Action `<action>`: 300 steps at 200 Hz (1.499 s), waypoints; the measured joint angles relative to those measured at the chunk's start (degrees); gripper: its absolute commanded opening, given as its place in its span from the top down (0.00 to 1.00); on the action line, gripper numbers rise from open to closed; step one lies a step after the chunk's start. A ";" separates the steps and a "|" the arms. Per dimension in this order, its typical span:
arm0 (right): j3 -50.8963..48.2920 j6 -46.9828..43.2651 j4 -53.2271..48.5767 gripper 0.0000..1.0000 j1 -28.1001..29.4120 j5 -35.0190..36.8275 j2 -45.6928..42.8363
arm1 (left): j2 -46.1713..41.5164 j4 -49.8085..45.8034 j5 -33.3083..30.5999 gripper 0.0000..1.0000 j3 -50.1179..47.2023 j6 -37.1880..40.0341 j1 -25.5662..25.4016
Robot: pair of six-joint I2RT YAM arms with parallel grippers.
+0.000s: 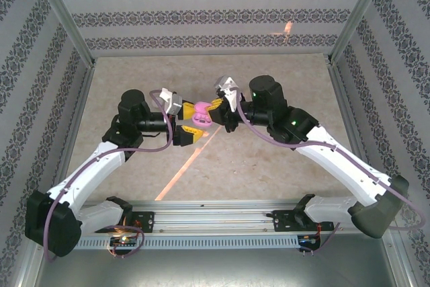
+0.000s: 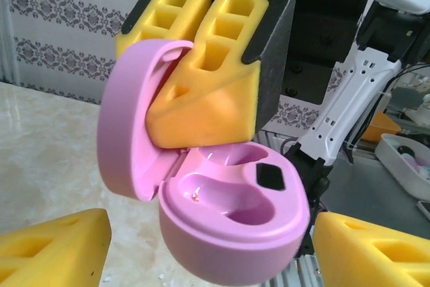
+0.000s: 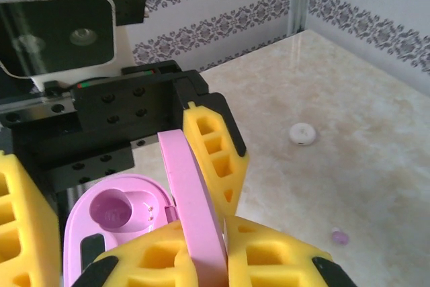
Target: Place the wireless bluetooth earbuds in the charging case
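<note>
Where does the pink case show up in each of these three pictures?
Top view: case, middle of the picture.
Left wrist view: case, centre, big, hollows facing the camera.
Right wrist view: case, lower left, lid edge-on.
Shared landmark: its raised lid, pinched between yellow fingers.

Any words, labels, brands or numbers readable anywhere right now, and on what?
None readable.
The case carries no print, only a plain black patch inside.
The white disc is too small to show any marking.
The camera housing bears no label.
</note>
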 measured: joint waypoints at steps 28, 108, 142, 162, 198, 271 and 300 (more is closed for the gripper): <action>-0.61 -3.89 0.11 0.92 2.05 4.48 -0.04 | -0.26 -0.48 -0.28 0.22 0.00 0.52 0.00; -1.38 -9.27 0.17 0.92 3.85 10.21 -0.04 | 3.15 3.08 0.42 0.43 -0.02 -4.13 0.00; -1.38 -9.33 0.26 0.91 3.85 10.88 -0.09 | 3.61 5.01 1.53 0.60 -0.15 -5.99 0.00; -1.38 -9.31 0.17 0.90 3.85 10.84 -0.22 | 3.67 5.64 1.77 0.67 -0.46 -6.40 0.00; -1.38 -8.72 0.13 0.78 3.85 10.67 -0.24 | 3.67 6.16 1.88 0.74 -0.66 -6.56 0.00; -1.38 -4.28 -0.33 0.46 3.85 9.38 -0.42 | 3.48 6.23 -0.26 0.75 -1.46 -6.62 0.00; -1.22 -1.40 -1.40 0.40 3.85 8.63 -0.94 | 3.10 6.14 -2.01 0.75 -1.46 -6.71 0.00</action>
